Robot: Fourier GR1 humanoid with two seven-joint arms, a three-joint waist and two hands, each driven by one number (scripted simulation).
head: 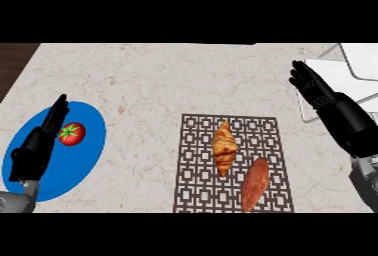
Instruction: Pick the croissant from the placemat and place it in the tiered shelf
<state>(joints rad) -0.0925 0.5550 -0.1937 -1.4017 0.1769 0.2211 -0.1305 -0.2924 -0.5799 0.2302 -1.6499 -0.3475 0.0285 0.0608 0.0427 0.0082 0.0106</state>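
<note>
I see the croissant (224, 147) lying on the placemat (199, 165), beside a sweet potato (255, 184). My right hand (314, 87) hovers open, empty, near what may be the tiered shelf (354, 65). My left hand (40, 140) rests open over the blue plate (85, 165).

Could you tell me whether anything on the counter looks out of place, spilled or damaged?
Nothing stands out. The croissant and a sweet potato lie intact on the placemat, a tomato sits on the blue plate, and the tiered shelf is at the upper right. No spills show.
</note>
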